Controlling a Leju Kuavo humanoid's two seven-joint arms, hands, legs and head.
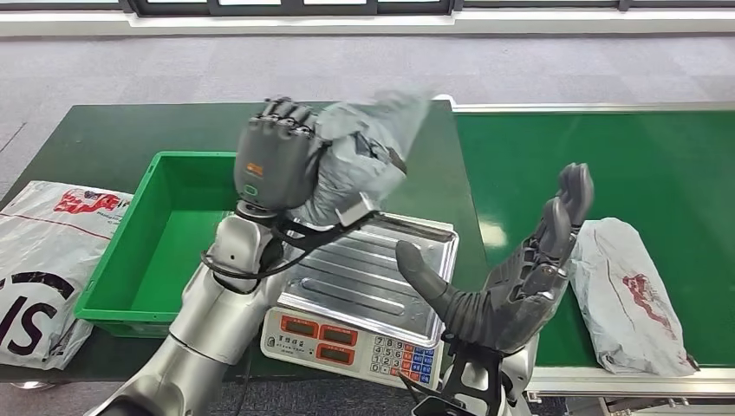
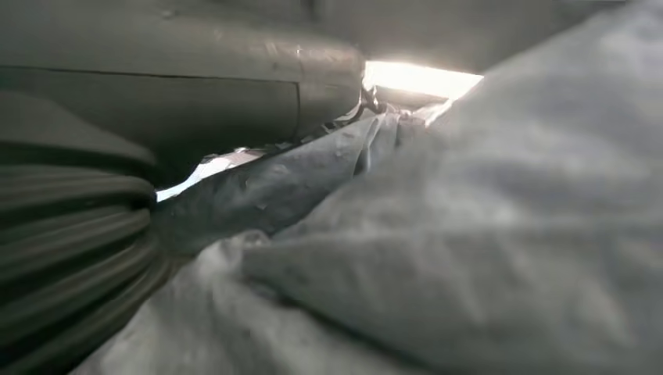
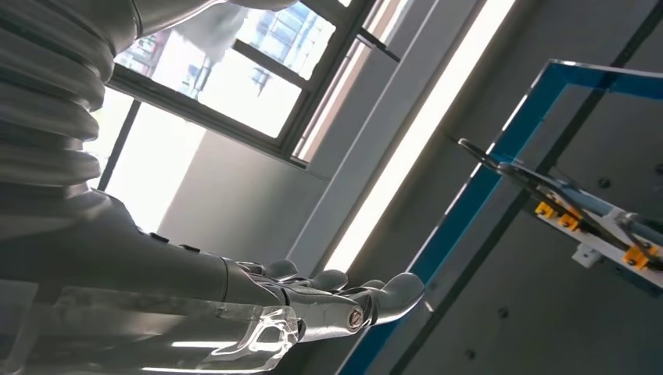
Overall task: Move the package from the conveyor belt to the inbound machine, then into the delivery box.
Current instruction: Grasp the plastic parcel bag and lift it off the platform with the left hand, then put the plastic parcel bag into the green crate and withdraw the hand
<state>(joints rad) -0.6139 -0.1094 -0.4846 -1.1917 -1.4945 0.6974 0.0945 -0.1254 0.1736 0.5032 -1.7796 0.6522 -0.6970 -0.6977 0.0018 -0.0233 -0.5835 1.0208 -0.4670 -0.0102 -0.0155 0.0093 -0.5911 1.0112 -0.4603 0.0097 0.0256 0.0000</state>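
Observation:
My left hand [image 1: 276,158] grips a grey plastic package [image 1: 368,149] and holds it raised above the far edge of the scale's steel pan [image 1: 364,276]. Close up, the left wrist view shows the crumpled grey package [image 2: 469,234] pressed against the hand. My right hand [image 1: 507,286] is lifted, palm up, fingers spread and empty, between the scale and the green conveyor belt [image 1: 641,165]. Its fingers [image 3: 344,301] point up toward the ceiling in the right wrist view. A second grey package [image 1: 628,295] with a red mark lies on the belt near its front edge.
A green delivery box [image 1: 160,234] stands left of the scale, on the dark green table [image 1: 104,139]. A white printed bag [image 1: 43,260] lies at the table's left end. The scale's keypad and red displays [image 1: 347,342] face me.

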